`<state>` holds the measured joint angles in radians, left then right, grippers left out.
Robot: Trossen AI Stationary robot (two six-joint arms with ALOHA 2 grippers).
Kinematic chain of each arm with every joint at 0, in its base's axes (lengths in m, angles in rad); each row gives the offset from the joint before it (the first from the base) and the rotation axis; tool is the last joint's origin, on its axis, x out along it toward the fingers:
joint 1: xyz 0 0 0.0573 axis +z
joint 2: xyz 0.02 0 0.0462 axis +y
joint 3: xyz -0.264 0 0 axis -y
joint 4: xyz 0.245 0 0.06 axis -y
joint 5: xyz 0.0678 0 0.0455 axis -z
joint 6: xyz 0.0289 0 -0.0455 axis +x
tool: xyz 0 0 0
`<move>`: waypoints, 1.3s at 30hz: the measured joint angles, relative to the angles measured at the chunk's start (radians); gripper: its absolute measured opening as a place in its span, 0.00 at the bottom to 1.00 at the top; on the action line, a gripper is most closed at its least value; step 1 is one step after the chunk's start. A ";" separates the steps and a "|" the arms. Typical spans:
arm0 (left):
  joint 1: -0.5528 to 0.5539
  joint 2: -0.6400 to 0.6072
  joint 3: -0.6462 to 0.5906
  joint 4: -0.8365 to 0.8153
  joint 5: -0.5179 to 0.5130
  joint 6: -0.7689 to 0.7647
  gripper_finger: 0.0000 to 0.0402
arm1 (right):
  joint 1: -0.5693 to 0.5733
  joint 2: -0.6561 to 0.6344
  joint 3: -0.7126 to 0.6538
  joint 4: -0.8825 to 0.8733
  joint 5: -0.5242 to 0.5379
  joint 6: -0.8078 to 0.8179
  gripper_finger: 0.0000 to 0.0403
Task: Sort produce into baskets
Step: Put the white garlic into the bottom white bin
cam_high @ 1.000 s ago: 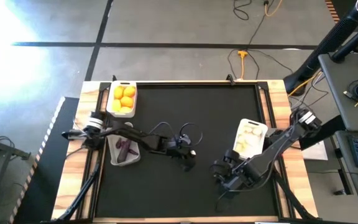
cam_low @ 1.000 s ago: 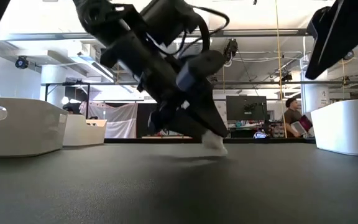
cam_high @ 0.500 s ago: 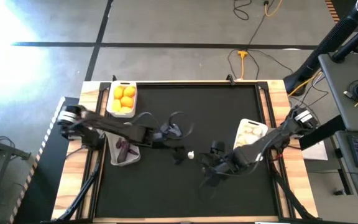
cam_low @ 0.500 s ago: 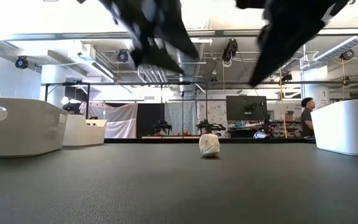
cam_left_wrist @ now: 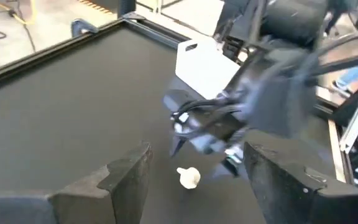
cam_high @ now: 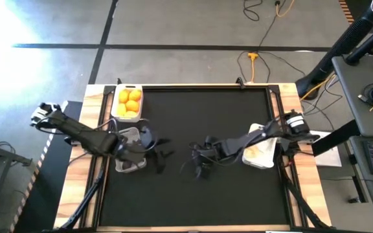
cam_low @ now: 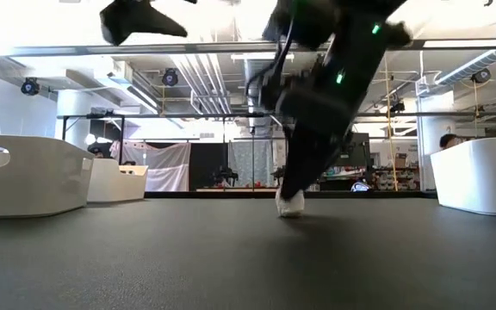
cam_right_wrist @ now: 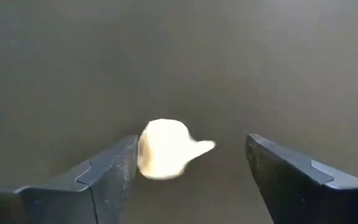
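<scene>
Garlic bulb [cam_right_wrist: 166, 149] between open right hand [cam_right_wrist: 191, 180] fingers

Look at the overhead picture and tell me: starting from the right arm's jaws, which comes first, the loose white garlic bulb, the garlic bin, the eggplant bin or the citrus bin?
From the right gripper:
1. White knobbly garlic bulb, on the black mat between its open jaws.
2. White plastic bin of garlic, toward the table's right edge.
3. White bin of purple eggplants, on the left, under the left gripper.
4. White bin of yellow-orange citrus, far-left corner.
</scene>
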<state>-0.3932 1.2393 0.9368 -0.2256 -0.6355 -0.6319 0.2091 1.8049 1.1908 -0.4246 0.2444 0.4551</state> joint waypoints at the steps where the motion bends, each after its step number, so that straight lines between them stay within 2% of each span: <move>1: -0.014 -0.016 -0.020 0.003 -0.020 -0.021 0.59 | -0.013 0.015 -0.001 0.000 -0.027 0.002 0.72; 4: -0.048 -0.041 -0.071 0.007 -0.063 -0.084 0.59 | -0.031 0.053 -0.001 0.004 -0.066 0.003 0.67; 11: -0.073 -0.050 -0.155 0.024 -0.074 -0.187 0.58 | -0.033 0.071 -0.001 0.022 -0.068 0.006 0.51; 17: -0.073 -0.053 -0.171 0.046 -0.082 -0.163 0.58 | -0.033 0.063 0.016 -0.011 -0.061 0.045 0.35; 21: -0.073 -0.069 -0.147 0.045 -0.085 -0.084 0.58 | -0.033 0.028 0.081 -0.160 -0.062 0.109 0.24; 24: -0.073 -0.096 -0.116 0.035 -0.085 -0.005 0.58 | -0.033 -0.023 0.149 -0.328 -0.060 0.155 0.21; 27: -0.076 -0.129 -0.073 0.008 -0.076 0.071 0.58 | -0.028 -0.099 0.202 -0.488 -0.035 0.214 0.22; 31: -0.083 -0.179 -0.014 -0.078 -0.026 0.138 0.58 | -0.017 -0.238 0.222 -0.670 0.074 0.334 0.24; 34: -0.094 -0.211 0.016 -0.149 -0.019 0.174 0.58 | -0.010 -0.345 0.187 -0.785 0.143 0.459 0.24; 39: -0.114 -0.279 0.018 -0.204 -0.014 0.198 0.58 | -0.011 -0.507 0.055 -0.892 0.149 0.673 0.22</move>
<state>-0.5070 0.9608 0.9550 -0.4291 -0.6493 -0.4343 0.1984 1.2977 1.2454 -1.3163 0.3937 1.1276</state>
